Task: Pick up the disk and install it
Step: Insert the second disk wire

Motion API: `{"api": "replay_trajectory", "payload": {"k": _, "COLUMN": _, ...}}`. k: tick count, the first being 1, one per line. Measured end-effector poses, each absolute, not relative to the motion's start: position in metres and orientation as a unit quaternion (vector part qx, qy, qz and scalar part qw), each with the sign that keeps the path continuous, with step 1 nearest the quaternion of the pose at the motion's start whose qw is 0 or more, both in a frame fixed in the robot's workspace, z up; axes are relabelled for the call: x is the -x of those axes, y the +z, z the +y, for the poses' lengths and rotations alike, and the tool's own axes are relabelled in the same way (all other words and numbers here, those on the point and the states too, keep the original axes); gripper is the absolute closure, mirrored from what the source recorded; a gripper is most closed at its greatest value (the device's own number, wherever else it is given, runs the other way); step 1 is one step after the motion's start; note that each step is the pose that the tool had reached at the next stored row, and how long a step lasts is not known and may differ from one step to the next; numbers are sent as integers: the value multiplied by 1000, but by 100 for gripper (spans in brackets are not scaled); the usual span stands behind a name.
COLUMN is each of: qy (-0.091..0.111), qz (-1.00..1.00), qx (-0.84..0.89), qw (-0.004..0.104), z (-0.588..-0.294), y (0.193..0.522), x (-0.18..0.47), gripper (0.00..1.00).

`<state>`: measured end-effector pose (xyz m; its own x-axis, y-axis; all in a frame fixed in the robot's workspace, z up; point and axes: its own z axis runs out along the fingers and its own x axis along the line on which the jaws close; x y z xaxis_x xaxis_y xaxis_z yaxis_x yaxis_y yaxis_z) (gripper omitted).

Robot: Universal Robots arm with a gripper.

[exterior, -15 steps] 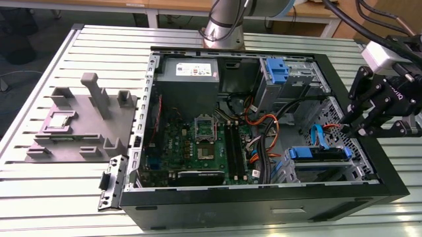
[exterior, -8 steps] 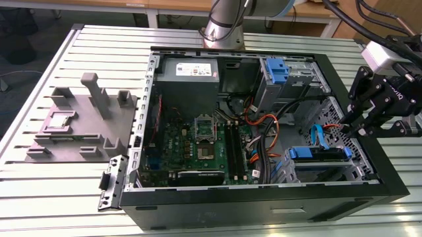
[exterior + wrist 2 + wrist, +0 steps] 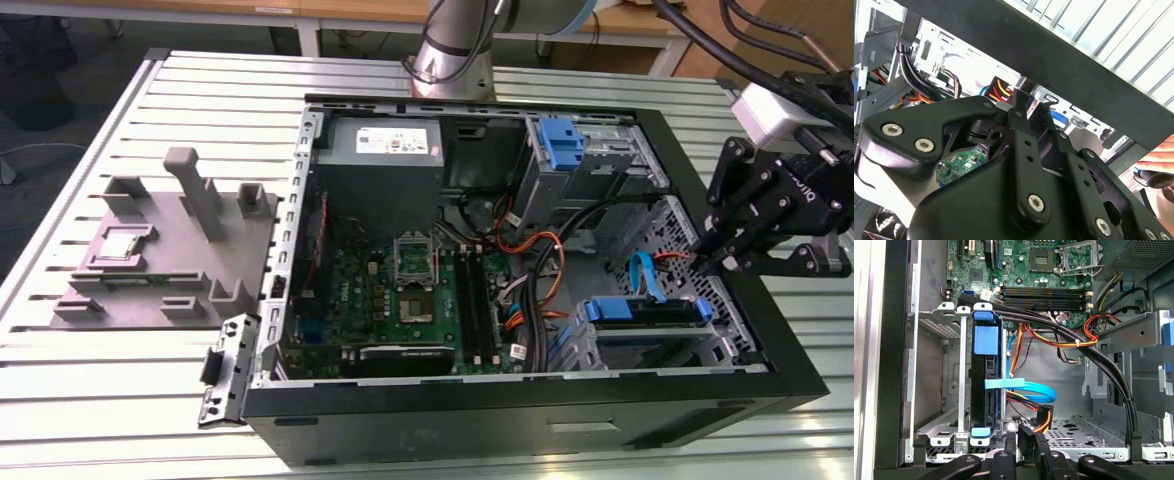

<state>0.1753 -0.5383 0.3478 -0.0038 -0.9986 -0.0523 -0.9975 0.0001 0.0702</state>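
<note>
Seated edge-on in the metal drive cage (image 3: 961,385) of the open black computer case (image 3: 534,425): blue-framed silver disk (image 3: 985,390), label hidden. Poised above the case's edge, black gripper (image 3: 714,262), pinched narrow, holding a cable's plug, base cut off.

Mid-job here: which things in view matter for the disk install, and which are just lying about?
Job: disk in its blue carrier, standing in the drive cage; pincer near that cage.
Lying about: grey fixture on the table; power supply; blue bracket.
</note>
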Motion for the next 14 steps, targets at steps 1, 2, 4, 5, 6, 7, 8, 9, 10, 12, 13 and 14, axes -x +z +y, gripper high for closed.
{"api": "replay_trajectory", "payload": {"k": 1, "qy": -43, "qz": -707, "qx": -706, "qw": 6, "z": -538, "y": 348, "x": -175, "gripper": 71}}
{"api": "replay_trajectory", "payload": {"k": 2, "qy": -43, "qz": -707, "qx": -706, "qw": 6, "z": -538, "y": 348, "x": -175, "gripper": 71}}
{"api": "replay_trajectory", "payload": {"k": 4, "qy": -43, "qz": -707, "qx": -706, "qw": 6, "z": -538, "y": 348, "x": -175, "gripper": 71}}
{"api": "replay_trajectory", "payload": {"k": 5, "qy": -44, "qz": -707, "qx": -706, "qw": 6, "z": -538, "y": 348, "x": -175, "gripper": 71}}
{"api": "replay_trajectory", "payload": {"k": 6, "qy": -44, "qz": -707, "qx": -706, "qw": 6, "z": -538, "y": 348, "x": -175, "gripper": 71}}
{"api": "replay_trajectory", "payload": {"k": 7, "qy": -44, "qz": -707, "qx": -706, "qw": 6, "z": -538, "y": 348, "x": -175, "gripper": 71}}
{"api": "replay_trajectory", "payload": {"k": 8, "qy": -44, "qz": -707, "qx": -706, "qw": 6, "z": -538, "y": 348, "x": -175, "gripper": 71}}
{"api": "replay_trajectory", "payload": {"k": 9, "qy": -44, "qz": -707, "qx": -706, "qw": 6, "z": -538, "y": 348, "x": -175, "gripper": 71}}
{"api": "replay_trajectory", "payload": {"k": 10, "qy": -44, "qz": -707, "qx": -706, "qw": 7, "z": -538, "y": 348, "x": -175, "gripper": 71}}
{"api": "replay_trajectory", "payload": {"k": 12, "qy": -44, "qz": -707, "qx": -706, "qw": 7, "z": -538, "y": 348, "x": -175, "gripper": 73}}
{"api": "replay_trajectory", "payload": {"k": 13, "qy": -44, "qz": -707, "qx": -706, "qw": 7, "z": -538, "y": 348, "x": -175, "gripper": 80}}
{"api": "replay_trajectory", "payload": {"k": 14, "qy": -44, "qz": -707, "qx": -706, "qw": 7, "z": -538, "y": 348, "x": -175, "gripper": 80}}
